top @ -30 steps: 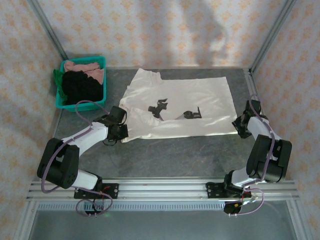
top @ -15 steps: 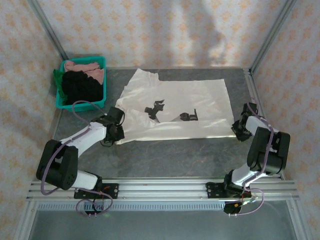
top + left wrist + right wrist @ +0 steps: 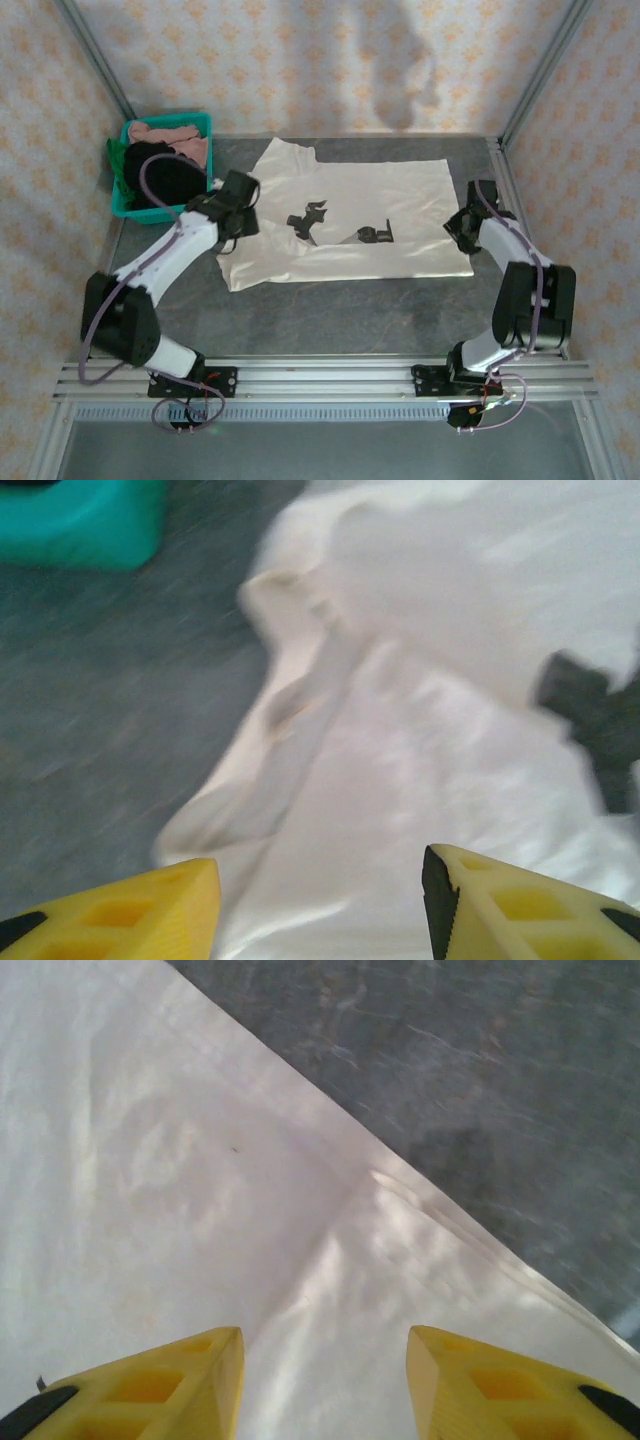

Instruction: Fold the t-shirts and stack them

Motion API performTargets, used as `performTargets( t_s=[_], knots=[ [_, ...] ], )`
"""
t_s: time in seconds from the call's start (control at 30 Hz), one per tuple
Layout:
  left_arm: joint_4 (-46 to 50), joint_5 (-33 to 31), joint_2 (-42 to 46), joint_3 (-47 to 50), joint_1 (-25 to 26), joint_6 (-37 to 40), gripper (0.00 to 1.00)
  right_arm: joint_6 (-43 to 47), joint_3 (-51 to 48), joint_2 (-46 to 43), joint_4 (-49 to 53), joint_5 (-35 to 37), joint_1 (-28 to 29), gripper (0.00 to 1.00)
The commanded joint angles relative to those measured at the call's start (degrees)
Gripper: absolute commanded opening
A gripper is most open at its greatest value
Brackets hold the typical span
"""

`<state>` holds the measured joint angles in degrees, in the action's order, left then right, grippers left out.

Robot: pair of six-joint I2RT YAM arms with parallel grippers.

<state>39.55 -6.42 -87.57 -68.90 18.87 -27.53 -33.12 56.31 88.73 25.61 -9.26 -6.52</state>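
Your cream-white t-shirt lay partly folded across the middle of the grey table, its black print facing up near the centre of the overhead frame. Your left gripper hovered over the shirt's left side, just below a rumpled sleeve, jaws spread and holding nothing. At the cloth's right edge, your right gripper hung with its jaws likewise parted and empty. In the upper left of the overhead frame, the teal bin held a dusty pink shirt, a black shirt and a green shirt, bunched together.
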Motion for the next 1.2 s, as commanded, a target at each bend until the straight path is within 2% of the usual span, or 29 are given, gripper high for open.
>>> performTargets(
  t_s=[0.0, 0.13, 0.27, 0.3, 0.53, 0.57, 0.8, 0.93, 1.07, 1.17],
  knots=[
    [-0.6, 1.7, -10.2, -6.7, 1.3, 1.8, 0.56, 2.5, 2.8, 3.7, 1.3, 1.1, -0.3, 0.47],
    [1.6, 2.2, -20.5, -14.7, 1.4, 1.8, 0.56, 3.1, 3.6, 6.3, 0.2, -1.2, -0.3, 0.47],
    [2.1, 4.7, -27.7, -18.4, 2.1, 2.3, 0.52, 3.4, 3.4, 7.5, 0.0, -1.4, -0.3, 0.47],
    [2.5, 4.5, -28.7, -19.1, 2.4, 2.4, 0.49, 3.4, 3.3, 7.7, -0.3, -1.5, -0.3, 0.47],
    [4.2, 5.0, -30.2, -21.7, 3.4, 3.5, 0.04, 3.6, 3.6, 8.3, -0.1, -2.4, -0.3, 0.47],
    [4.5, 4.9, -29.7, -22.0, 3.3, 3.6, 0.0, 3.6, 3.6, 8.1, -0.1, -2.4, -0.3, 0.47],
    [3.1, 0.5, -22.6, -19.4, 5.2, 3.4, 0.0, 3.3, 2.6, 4.6, -0.1, -2.1, -0.3, 0.47],
    [-1.7, -2.6, -19.1, -14.5, 5.3, 0.9, 0.0, 2.2, 1.7, 4.8, -2.9, -5.4, -0.3, 0.47],
    [-4.6, -2.1, -23.2, -12.7, 3.9, -2.4, 0.0, 1.8, 2.9, 7.1, -3.1, -6.7, -0.3, 0.47],
    [-3.2, -0.3, -28.2, -15.6, 3.7, -2.5, 0.0, 2.1, 3.7, 7.8, -2.4, -6.7, -0.3, 0.46]
  ],
)
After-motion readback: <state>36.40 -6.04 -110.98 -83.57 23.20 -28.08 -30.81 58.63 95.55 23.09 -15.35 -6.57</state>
